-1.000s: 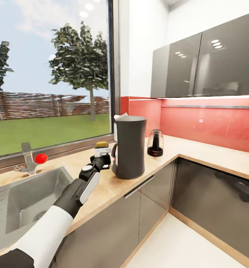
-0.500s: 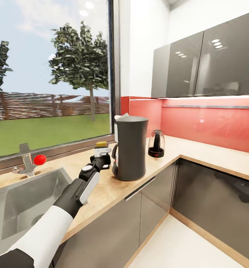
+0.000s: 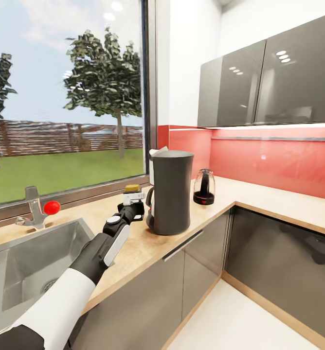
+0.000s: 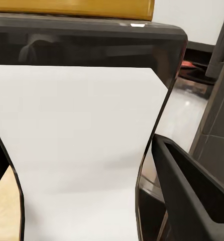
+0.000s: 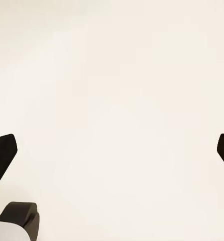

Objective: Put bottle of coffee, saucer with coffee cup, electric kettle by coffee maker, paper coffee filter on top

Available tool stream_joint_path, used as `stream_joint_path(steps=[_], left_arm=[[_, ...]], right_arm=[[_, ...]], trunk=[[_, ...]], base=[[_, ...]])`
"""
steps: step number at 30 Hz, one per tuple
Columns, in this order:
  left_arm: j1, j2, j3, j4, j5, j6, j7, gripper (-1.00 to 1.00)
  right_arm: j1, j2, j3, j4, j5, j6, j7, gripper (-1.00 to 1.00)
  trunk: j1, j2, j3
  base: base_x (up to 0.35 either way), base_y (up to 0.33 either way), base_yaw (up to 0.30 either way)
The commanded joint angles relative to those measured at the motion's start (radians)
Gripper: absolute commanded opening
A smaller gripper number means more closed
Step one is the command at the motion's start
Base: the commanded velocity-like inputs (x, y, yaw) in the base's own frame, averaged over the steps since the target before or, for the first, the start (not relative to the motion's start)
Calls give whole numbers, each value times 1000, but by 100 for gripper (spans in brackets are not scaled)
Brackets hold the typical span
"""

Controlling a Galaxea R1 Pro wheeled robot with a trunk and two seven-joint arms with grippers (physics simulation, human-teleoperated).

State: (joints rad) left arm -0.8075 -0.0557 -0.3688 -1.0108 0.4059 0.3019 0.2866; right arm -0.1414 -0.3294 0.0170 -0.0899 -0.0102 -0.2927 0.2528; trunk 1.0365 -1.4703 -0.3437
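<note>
I am holding the bottle of coffee (image 3: 133, 195) in my left end effector (image 3: 132, 208), clamped around it, just beside the coffee maker (image 3: 170, 192) over the bench (image 3: 148, 243). My right end effector (image 5: 112, 150) is spreading its 2 fingers wide, gripping nothing.

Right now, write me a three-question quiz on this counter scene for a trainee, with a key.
1. True or false: the left hand holds the bottle of coffee beside the coffee maker.
2. Which stands on the far side of the coffee maker from the bottle? A) the sink B) the electric kettle C) the tap
3. Fill in: the bottle's cap is coloured ____.

Key:
1. True; the bottle's white label sits between the fingers in the left wrist view.
2. B
3. yellow
</note>
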Motion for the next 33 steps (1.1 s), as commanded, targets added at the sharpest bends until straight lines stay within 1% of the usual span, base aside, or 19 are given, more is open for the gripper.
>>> stream_joint_path(steps=[1,4,15,20,27,33], left_arm=[[-1,0,-3,-1,8,3,8,-100],[-1,1,-2,-1,8,3,8,-100],[-1,2,-2,-2,8,3,8,-100],[-1,2,-2,-2,8,3,8,-100],[-1,2,-2,-1,8,4,8,-100],[-1,2,-2,0,8,4,8,-100]], right_arm=[[-1,0,1,1,-1,-3,3,100],[-1,0,1,1,-1,-3,3,100],[-1,0,1,1,-1,-3,3,100],[0,0,1,1,-1,-3,3,100],[0,0,1,1,-1,-3,3,100],[0,0,1,1,-1,-3,2,100]], trunk=[[0,-1,-1],[0,-1,-1],[42,-78,-36],[42,-78,-36],[69,-127,-58],[69,-127,-58]], base=[[0,0,0],[0,0,0],[0,0,0],[0,0,0],[0,0,0],[0,0,0]])
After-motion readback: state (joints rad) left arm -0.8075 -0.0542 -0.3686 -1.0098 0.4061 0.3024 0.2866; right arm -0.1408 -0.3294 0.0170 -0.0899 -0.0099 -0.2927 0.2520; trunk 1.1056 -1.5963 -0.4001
